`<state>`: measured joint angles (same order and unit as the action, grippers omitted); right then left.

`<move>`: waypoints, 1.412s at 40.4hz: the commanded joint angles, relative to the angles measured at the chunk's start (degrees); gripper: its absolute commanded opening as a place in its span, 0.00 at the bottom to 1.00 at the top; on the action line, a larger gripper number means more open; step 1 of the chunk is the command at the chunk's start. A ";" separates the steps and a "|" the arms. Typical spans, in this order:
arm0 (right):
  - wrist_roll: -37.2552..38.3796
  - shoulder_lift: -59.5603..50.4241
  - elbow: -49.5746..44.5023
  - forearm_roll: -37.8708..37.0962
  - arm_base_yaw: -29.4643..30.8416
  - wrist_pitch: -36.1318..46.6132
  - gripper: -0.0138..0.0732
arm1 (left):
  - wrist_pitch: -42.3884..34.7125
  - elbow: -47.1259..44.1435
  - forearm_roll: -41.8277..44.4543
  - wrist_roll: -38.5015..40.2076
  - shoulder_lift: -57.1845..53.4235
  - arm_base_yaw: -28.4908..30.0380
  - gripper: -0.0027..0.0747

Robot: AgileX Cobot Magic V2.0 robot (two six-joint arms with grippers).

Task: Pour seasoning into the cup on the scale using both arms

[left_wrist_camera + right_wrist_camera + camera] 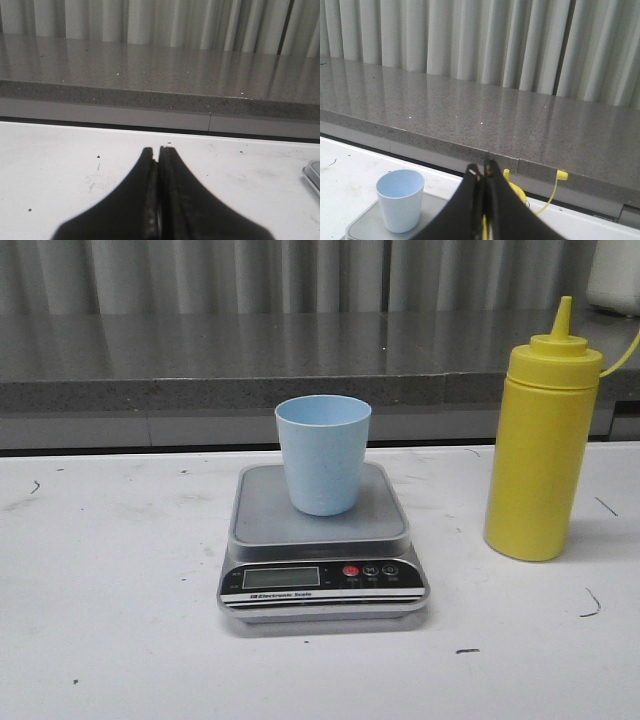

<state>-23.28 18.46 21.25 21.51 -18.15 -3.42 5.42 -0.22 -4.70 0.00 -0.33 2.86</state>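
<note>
White table (pixel 120 640), seasoning (pixel 538 455) upright, nozzle up

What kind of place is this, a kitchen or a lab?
Probably a lab test bench staged like a kitchen: a scuffed white table before a grey stone counter, holding only a digital scale, cup and squeeze bottle.

I see pale blue cup (pixel 323 453) upright on silver-grey scale (pixel 322 540); yellow seasoning bottle (pixel 540 440) upright to their right, apart.
</note>
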 commanded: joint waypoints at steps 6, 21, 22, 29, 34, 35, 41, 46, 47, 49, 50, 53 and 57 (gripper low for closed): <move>10.98 -1.72 -5.82 -11.49 7.89 4.48 0.09 | -4.67 -1.35 -0.60 0.66 -1.00 0.10 0.01; 20.26 -16.85 -21.20 -17.73 18.61 -0.06 0.09 | -4.67 -1.35 -0.60 0.66 -1.00 0.10 0.01; 20.26 -17.64 -21.65 -17.73 18.75 -0.49 0.09 | -4.67 -1.35 -0.60 0.66 -1.00 0.10 0.01; 20.26 -19.97 -22.50 -17.73 18.76 -4.20 0.09 | -4.67 -1.35 -0.60 0.66 -1.00 0.10 0.01; 20.26 -19.97 -22.50 -17.73 18.76 -4.15 0.09 | -4.67 -1.35 -0.60 0.66 -0.89 0.10 0.01; 20.26 -19.97 -22.50 -17.73 18.76 -4.15 0.09 | -4.67 -1.35 -0.60 0.66 -0.89 0.10 0.01; 20.26 -19.97 -22.44 -17.73 18.76 -4.15 0.09 | -4.67 -1.35 -0.60 0.66 -0.89 0.10 0.01; 20.26 -19.97 -22.44 -17.73 18.76 -4.15 0.09 | -4.67 -1.35 -0.60 0.66 -0.89 0.10 0.01; 20.26 -19.97 -22.44 -17.73 18.76 -4.15 0.09 | -4.67 -1.35 -0.60 0.66 -0.89 0.10 0.01; 20.26 -19.97 -22.44 -17.73 18.76 -4.15 0.09 | -4.67 -1.35 -0.60 0.66 -0.89 0.10 0.01; 20.26 -19.97 -22.44 -17.73 18.76 -4.15 0.09 | -4.67 -1.35 -0.60 0.66 -0.89 0.10 0.01; 20.26 -19.97 -22.44 -17.73 18.76 -4.15 0.09 | -4.67 -1.35 -0.60 0.66 -0.89 0.10 0.01; 20.26 -19.97 -22.44 -17.73 18.76 -4.15 0.09 | -4.67 -1.35 -0.60 0.66 -0.89 0.10 0.01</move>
<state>-3.19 -0.60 -1.54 4.31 0.36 -11.83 5.42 -0.22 -4.70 0.00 -0.33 2.86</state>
